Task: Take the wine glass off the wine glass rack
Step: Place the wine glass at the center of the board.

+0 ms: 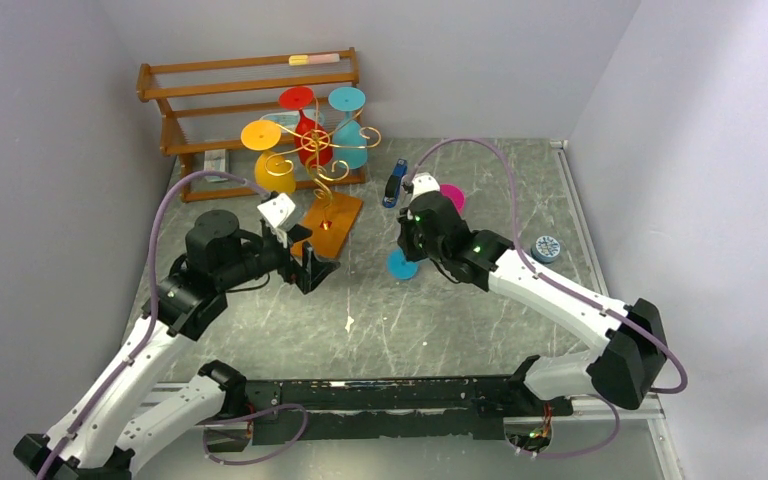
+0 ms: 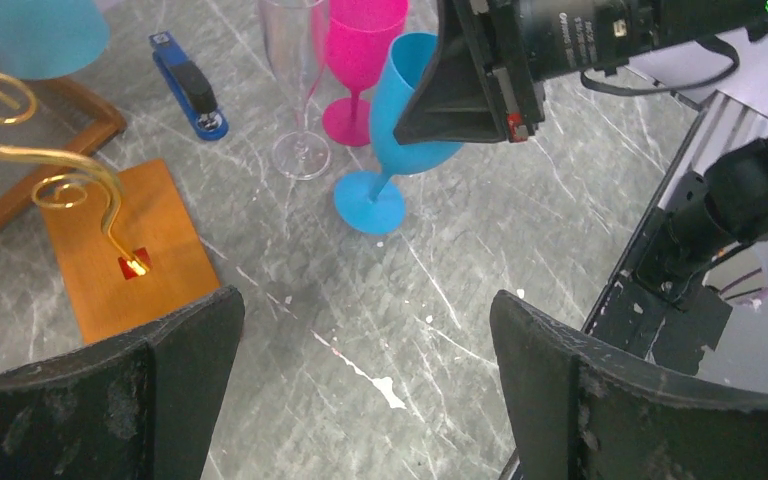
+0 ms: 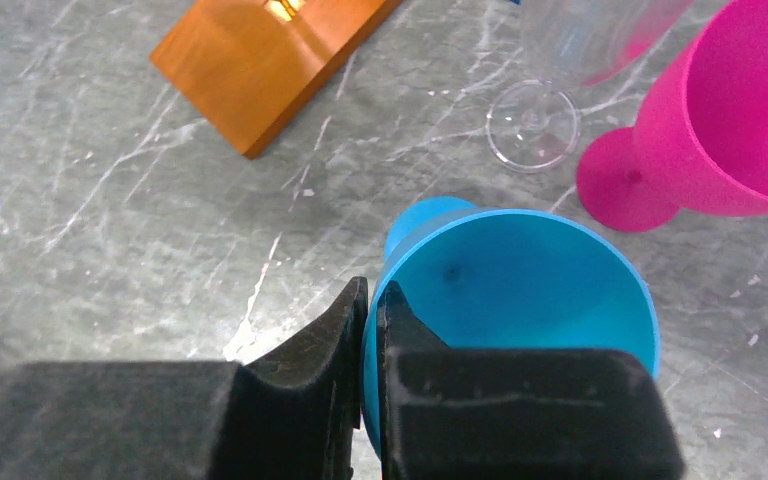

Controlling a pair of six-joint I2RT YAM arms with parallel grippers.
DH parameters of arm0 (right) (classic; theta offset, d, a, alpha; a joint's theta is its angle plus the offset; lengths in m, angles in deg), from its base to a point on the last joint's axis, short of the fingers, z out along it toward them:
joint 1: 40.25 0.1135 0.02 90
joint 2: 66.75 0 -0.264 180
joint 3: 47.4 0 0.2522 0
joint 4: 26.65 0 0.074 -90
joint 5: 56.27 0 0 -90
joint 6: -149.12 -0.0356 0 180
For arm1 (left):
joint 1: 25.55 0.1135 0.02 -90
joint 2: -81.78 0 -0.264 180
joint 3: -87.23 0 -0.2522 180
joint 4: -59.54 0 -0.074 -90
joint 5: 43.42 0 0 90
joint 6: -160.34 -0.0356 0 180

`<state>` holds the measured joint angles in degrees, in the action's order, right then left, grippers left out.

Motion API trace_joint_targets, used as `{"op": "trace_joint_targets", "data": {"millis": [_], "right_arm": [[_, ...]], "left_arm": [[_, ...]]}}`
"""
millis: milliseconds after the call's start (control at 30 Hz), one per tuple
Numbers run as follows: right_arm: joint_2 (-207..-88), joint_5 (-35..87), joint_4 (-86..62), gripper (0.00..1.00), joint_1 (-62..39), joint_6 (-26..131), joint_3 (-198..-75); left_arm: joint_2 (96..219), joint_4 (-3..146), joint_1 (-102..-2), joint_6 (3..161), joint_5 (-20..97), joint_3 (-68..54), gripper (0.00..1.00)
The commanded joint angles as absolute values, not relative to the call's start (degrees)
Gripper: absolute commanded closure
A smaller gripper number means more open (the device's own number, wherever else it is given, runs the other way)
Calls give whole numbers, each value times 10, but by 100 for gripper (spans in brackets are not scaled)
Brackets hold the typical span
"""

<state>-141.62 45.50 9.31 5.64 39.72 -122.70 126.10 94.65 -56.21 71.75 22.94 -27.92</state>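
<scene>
Rim of blue wine glass pinched in right claw.

Hidden behind the right gripper from overhead: bowl of blue wine glass. Cut off at upper edge: clear flute. Too small to identify: bluish disc.

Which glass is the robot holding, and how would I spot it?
Find the gold wine glass rack on its orange wooden base. Just right of it, the right gripper pinches the rim of one glass. It's the blue wine glass; the pink glass and clear glass beside it stand free.
</scene>
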Motion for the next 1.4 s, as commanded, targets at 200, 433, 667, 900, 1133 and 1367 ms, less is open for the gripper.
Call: {"op": "trace_joint_targets", "data": {"millis": [200,433,667,900,1133,1367], "right_arm": [[-1428,544,58,100,67,362,-1202],[-1477,560,86,100,67,335,-1218],[-1503,584,86,100,67,319,-1222],[-1530,596,86,100,67,337,-1248],[-1574,603,135,100,67,353,-1303],[-1577,575,156,99,66,352,-1307]], "left_arm": [[1197,928,-564,801,392,-300,3],[1257,1037,-564,782,462,-234,3],[1254,1054,-564,809,515,-209,3],[1255,1073,-546,853,591,-198,2],[1297,1094,-425,843,486,-153,3],[1328,1114,-316,839,399,-121,3]]}}
